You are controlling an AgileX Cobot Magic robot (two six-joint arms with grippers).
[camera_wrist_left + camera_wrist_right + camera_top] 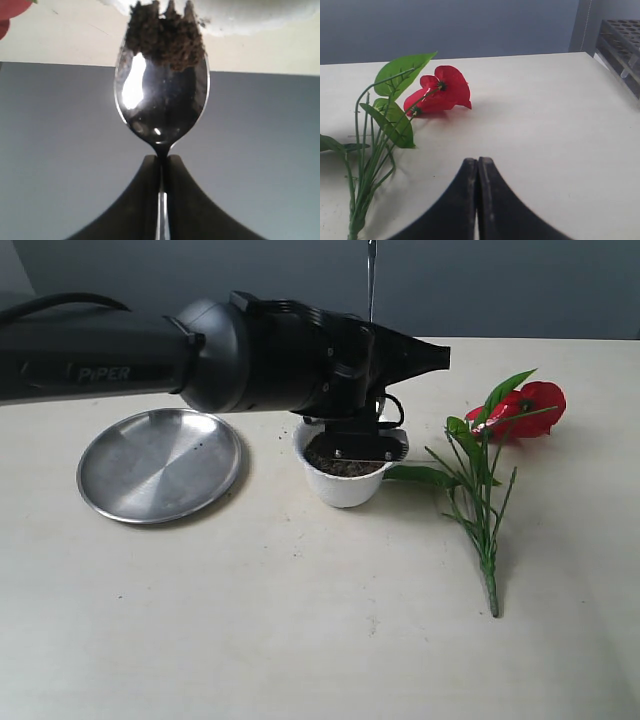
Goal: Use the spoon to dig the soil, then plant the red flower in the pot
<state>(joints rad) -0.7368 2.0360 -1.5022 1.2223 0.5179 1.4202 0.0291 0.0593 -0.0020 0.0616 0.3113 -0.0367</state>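
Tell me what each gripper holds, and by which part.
The left gripper holds the spoon by its thin handle, close to the bowl. The right gripper is shut on nothing.

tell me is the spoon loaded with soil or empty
Loaded: dark crumbly soil clings to the notched tip of the spoon, held in the shut left gripper.

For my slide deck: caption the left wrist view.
Shut jaws grip the spoon, its notched tip heaped with dark soil, by the white pot.
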